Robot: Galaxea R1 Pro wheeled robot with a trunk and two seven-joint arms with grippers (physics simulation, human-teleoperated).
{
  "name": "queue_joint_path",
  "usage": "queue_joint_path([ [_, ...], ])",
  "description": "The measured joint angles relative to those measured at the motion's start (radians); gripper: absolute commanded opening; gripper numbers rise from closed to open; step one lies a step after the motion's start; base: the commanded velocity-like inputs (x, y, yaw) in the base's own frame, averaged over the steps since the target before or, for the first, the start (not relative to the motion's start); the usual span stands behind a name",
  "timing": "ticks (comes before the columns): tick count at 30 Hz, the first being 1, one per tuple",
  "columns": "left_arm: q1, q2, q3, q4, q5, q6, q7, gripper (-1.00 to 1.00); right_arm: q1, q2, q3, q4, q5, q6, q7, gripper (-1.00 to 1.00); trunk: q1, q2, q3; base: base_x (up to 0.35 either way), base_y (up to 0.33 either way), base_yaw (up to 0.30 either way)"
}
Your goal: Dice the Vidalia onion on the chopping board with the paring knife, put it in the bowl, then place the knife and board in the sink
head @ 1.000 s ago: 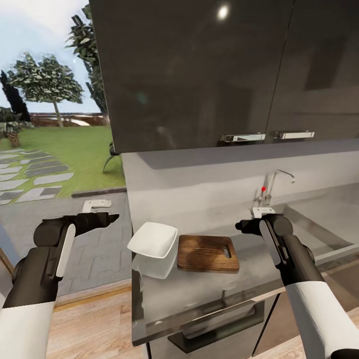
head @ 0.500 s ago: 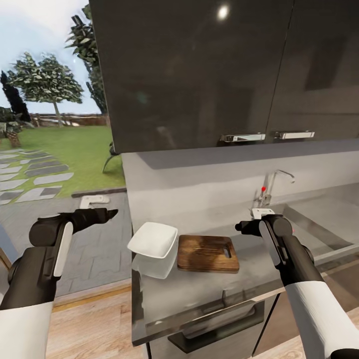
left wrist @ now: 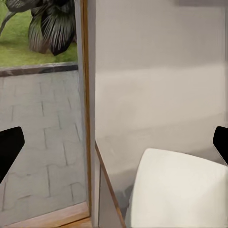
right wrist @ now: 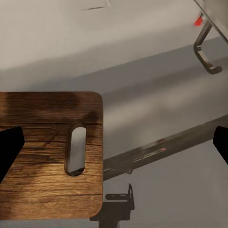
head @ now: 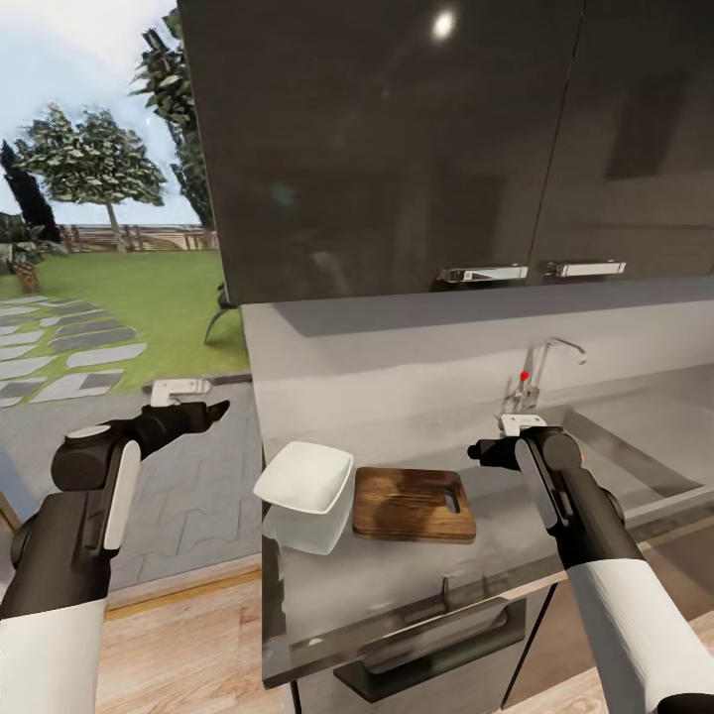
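Observation:
The white bowl [head: 304, 476] sits at the left end of the grey countertop [head: 397, 580], with the brown chopping board [head: 412, 503] touching its right side. My left gripper [head: 203, 412] hangs open in the air left of the counter, above bowl height, and the bowl [left wrist: 183, 190] lies below it in the left wrist view. My right gripper [head: 476, 453] is open high in the air just off the board's right end, with the handle slot [right wrist: 75, 154] to its left. The sink [head: 635, 446] and its tap [head: 540, 372] are behind it to the right. The onion and knife are out of view.
Dark wall cabinets [head: 397, 149] hang low over the counter. A glass wall at the left looks onto paving and lawn [head: 149, 288]. Below the counter front is a drawer handle [head: 436, 640]. Wooden floor [head: 178, 645] lies at the lower left.
My left arm has risen and drifted a little to the left, away from the counter. The right arm, bowl and board have not moved.

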Motion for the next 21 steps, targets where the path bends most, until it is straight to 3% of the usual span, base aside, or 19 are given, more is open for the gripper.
queue_joint_path([
  [11, 0.000, -0.012, 0.004, -0.001, 0.000, -0.008, 0.000, 1.00, 0.000, 0.000, 0.000, -0.002, -0.001, 0.000, 0.000, 1.00, 0.000, 0.000, 0.000, -0.007, 0.000, 0.000],
  [21, 0.000, -0.013, 0.008, -0.001, 0.000, -0.009, 0.001, 1.00, 0.000, 0.000, 0.000, -0.004, -0.001, 0.000, 0.000, 1.00, 0.000, 0.000, 0.000, -0.204, 0.000, 0.000],
])
